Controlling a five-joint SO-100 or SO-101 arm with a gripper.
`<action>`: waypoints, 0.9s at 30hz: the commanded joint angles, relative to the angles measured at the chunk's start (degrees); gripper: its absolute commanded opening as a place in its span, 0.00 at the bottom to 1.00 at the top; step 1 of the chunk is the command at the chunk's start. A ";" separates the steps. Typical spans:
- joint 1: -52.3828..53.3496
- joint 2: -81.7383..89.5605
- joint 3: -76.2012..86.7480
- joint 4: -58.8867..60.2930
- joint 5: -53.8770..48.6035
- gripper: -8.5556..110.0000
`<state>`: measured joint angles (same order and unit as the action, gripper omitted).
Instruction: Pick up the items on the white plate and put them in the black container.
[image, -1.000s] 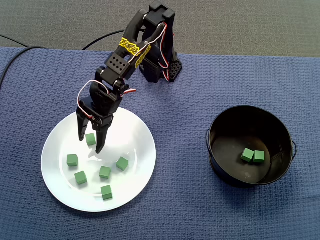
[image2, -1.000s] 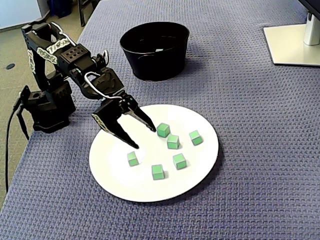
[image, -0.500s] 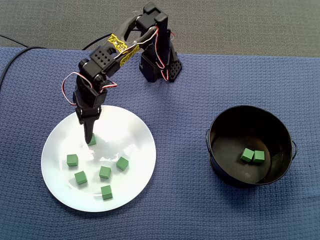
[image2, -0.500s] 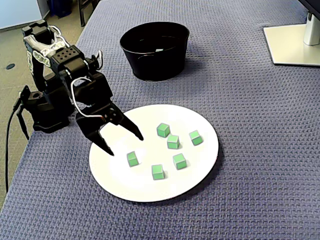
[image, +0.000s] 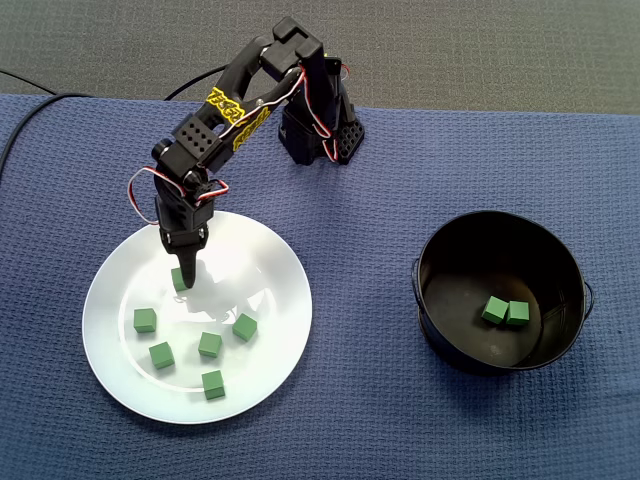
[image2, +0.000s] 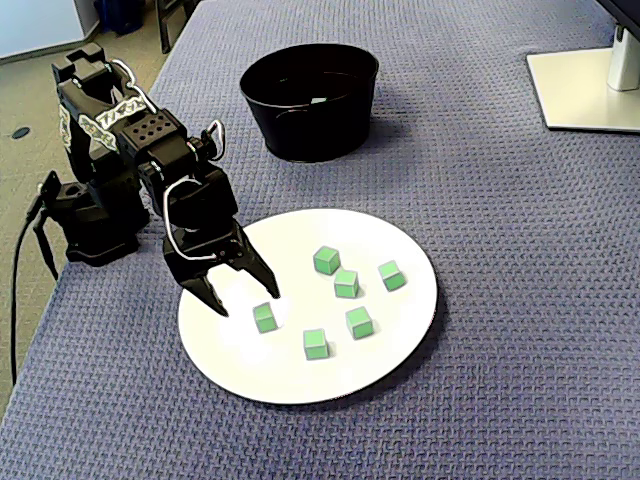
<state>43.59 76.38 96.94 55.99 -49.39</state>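
A white plate (image: 270, 255) (image2: 400, 240) holds several small green cubes. My gripper (image: 188, 276) (image2: 246, 301) is open and points down onto the plate's near-arm side, its fingertips at one green cube (image: 179, 280) (image2: 264, 318). In a fixed view this cube lies just in front of the fingertips, close to one finger (image2: 262, 280); I cannot tell whether it touches. Nothing is gripped. The other cubes (image: 209, 345) (image2: 346, 283) lie loose further across the plate. The black container (image: 440, 250) (image2: 310, 130) stands apart from the plate, with two green cubes (image: 505, 311) in it.
The arm's base (image: 320, 135) (image2: 95, 215) stands at the edge of the blue cloth. Cables (image: 20, 130) (image2: 25, 250) trail off beside it. A white monitor stand (image2: 590, 85) sits at the far corner.
The gripper has turned and shifted a little over the plate, then come down beside one cube. Its jaws stayed open. No cube has moved.
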 joint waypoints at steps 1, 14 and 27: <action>-0.62 -0.26 -2.72 -2.64 -1.14 0.25; -0.88 -2.46 -4.66 -3.69 -1.93 0.14; -1.23 -1.76 -0.44 -7.03 -1.32 0.07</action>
<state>43.24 73.65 96.33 49.92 -50.62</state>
